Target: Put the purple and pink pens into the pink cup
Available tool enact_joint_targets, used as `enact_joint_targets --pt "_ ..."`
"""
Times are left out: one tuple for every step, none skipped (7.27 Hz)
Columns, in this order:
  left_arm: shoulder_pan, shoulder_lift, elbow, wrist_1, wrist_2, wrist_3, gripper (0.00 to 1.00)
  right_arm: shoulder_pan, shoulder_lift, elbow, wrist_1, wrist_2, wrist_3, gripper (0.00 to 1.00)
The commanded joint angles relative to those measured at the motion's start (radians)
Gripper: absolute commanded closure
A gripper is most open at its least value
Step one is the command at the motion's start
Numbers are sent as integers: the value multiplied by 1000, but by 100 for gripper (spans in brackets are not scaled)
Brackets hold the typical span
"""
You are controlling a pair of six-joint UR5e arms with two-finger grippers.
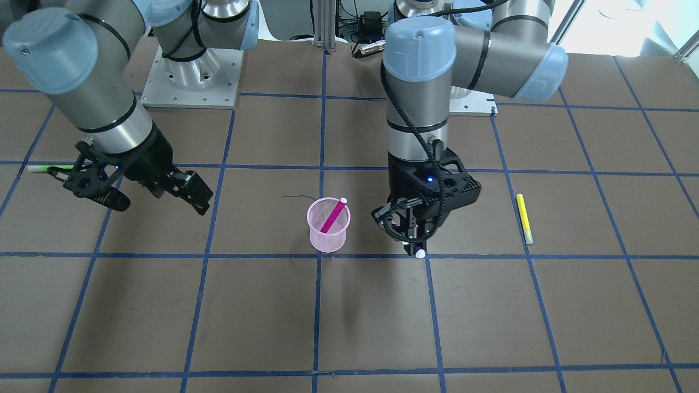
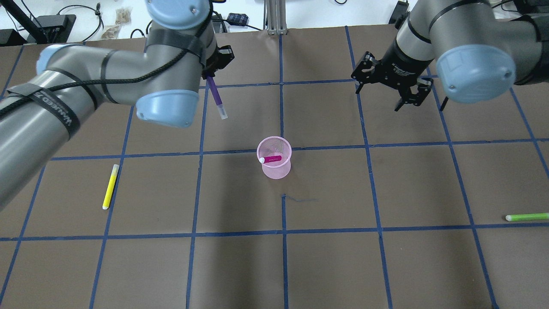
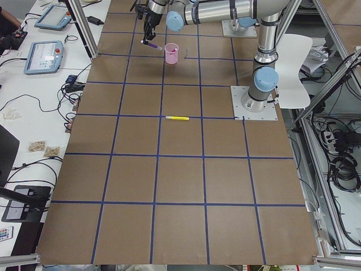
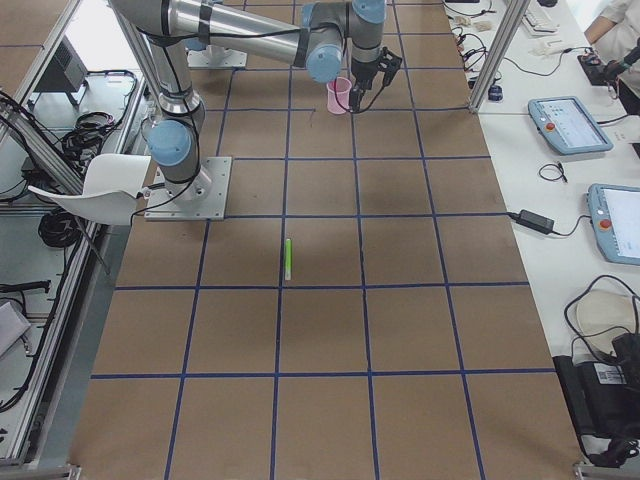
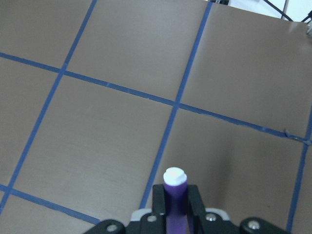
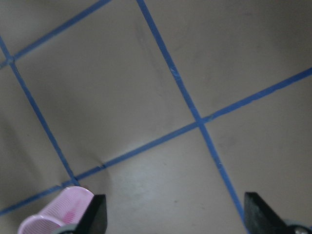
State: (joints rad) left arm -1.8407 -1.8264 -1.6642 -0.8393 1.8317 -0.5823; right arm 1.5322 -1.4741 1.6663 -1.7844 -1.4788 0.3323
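The pink mesh cup (image 1: 328,232) (image 2: 275,168) stands upright mid-table with the pink pen (image 1: 333,216) (image 2: 272,159) leaning inside it. My left gripper (image 1: 410,240) (image 2: 210,75) is shut on the purple pen (image 2: 215,96), which hangs point-down above the table, beside the cup and apart from it. The pen's white end (image 1: 419,253) (image 5: 174,176) sticks out between the fingers. My right gripper (image 1: 158,201) (image 2: 396,92) is open and empty, above the table on the cup's other side. The cup's rim shows at the lower left of the right wrist view (image 6: 56,217).
A yellow pen (image 1: 525,218) (image 2: 110,186) lies on the table on my left side. A green pen (image 1: 49,168) (image 2: 526,217) lies on my right side, partly behind my right gripper in the front view. Blue tape lines grid the brown table.
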Motion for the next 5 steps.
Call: enact_joint_targets --pt "-109 -14 -77 142 50 -123 100 -1 -119 -84 234 -57 -184 0" --pt "-141 -19 -80 152 64 -167 100 -1 -127 -102 246 -67 -284 0" --pt "-173 -31 -89 154 95 -194 100 -6 -136 -90 246 -75 -364 0" --pt "-186 -45 -94 155 119 -215 100 -1 -137 -88 237 -72 -374 0" --pt "-198 -54 -98 155 127 -276 100 -1 -138 -88 237 -75 -377 0"
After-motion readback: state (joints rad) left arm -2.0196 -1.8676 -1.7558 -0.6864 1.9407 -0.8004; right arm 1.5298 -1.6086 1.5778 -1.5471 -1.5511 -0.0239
